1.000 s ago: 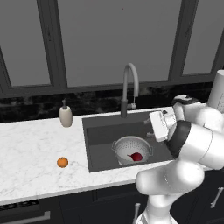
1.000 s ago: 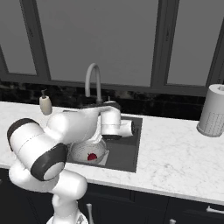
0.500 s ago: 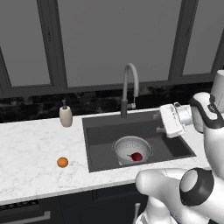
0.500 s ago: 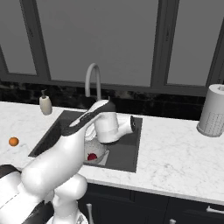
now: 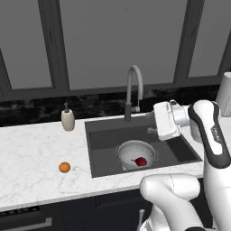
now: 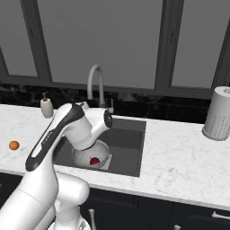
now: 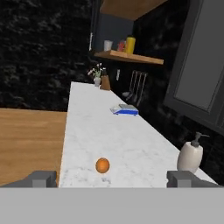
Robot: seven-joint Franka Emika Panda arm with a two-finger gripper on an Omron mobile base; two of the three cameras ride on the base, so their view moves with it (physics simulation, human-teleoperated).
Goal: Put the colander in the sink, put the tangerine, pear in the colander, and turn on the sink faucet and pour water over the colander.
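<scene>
Colander (image 5: pixel 136 154) sat in sink (image 5: pixel 104 136), pear (image 5: pixel 141 161) inside it. Tangerine (image 5: pixel 64 167) lay on counter (image 5: pixel 31 153) left of sink (well apart). Gripper (image 5: pixel 152 123) hovered above sink's right side, beside faucet (image 5: pixel 133 90). Soap dispenser (image 5: pixel 67 119) stood behind.

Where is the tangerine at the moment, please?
The tangerine lies on the white counter left of the sink, in front of the soap dispenser, apart from both.
</scene>
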